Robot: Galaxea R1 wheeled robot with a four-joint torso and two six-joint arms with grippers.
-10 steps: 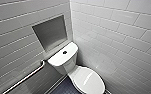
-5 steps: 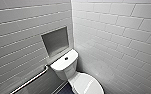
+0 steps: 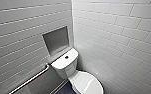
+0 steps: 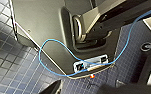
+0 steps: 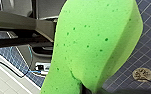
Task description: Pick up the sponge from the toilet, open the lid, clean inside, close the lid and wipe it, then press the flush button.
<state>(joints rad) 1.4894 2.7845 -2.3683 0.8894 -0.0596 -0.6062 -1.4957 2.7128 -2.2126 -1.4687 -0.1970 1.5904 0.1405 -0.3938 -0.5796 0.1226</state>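
The sponge (image 5: 96, 42) is off the toilet and in the right hand (image 5: 84, 89), which is closed on it near one end. The rest of the pad stands free above the blue tiled floor (image 5: 148, 50). The pad curves along its length, so it is clearly soft: a light, porous foam that gives under a pinch. It should weigh next to nothing dry and somewhat more once wet. Its pitted face looks likely to grip, not slip.

A hold near the end leaves a long free face for wiping, but that free part will probably fold back when pressed against the bowl. A hold nearer the pinched middle would make it stiffer.

The left hand is open in its wrist view, where a blue cable (image 4: 53, 50) loops over the robot's own body.

The toilet (image 3: 71, 71) stands in the corner of the white tiled walls. Its tank is at the far side, under a recess (image 3: 56, 40) in the left wall. The flush button (image 3: 66, 57) sits in the middle of the tank top. The lid (image 3: 87, 83), nearer and to the right, is down, and a grab bar (image 3: 31, 80) runs along the left wall.
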